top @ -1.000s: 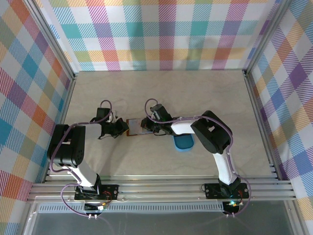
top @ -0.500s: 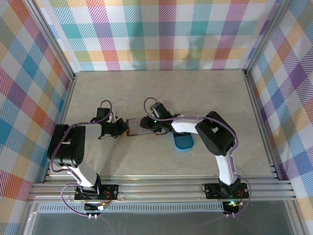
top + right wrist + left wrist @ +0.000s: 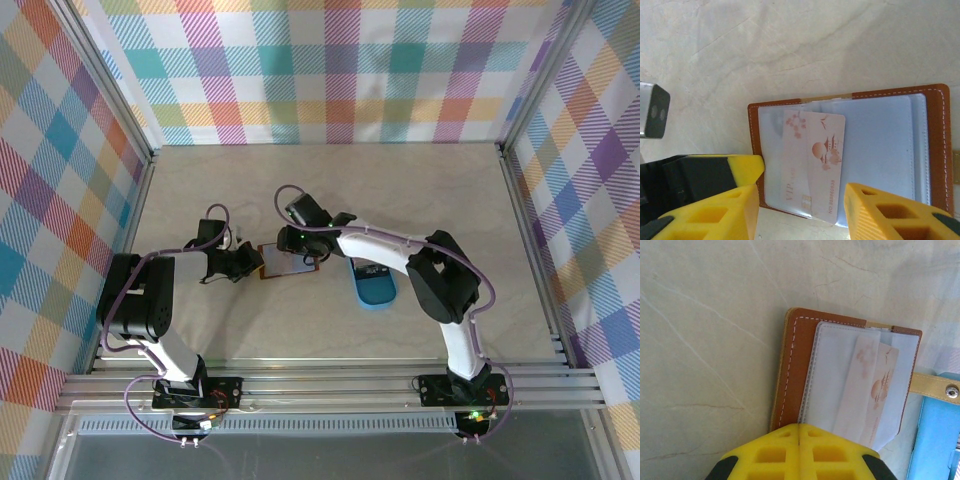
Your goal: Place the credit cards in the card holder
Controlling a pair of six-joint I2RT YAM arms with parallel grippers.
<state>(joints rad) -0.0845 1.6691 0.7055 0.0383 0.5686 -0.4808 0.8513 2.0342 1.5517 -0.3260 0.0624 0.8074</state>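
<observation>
We see the reddish-brown card holder [image 3: 939, 150] lying open mid-table with a pale, pink-printed credit card [image 3: 815, 165] partly tucked in its clear sleeve, the left gripper [image 3: 799, 432] clenched at its left edge, the right gripper [image 3: 801, 202] released above, and a blue tray [image 3: 377, 292] just right.

Surface: pale marbled table [image 3: 330, 190]
On it: open brown card holder [image 3: 285, 265]; blue tray [image 3: 377, 291] just beside it

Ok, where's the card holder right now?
In the top view the card holder lies open mid-table, between the left gripper and the right gripper, left of the blue tray.
</observation>
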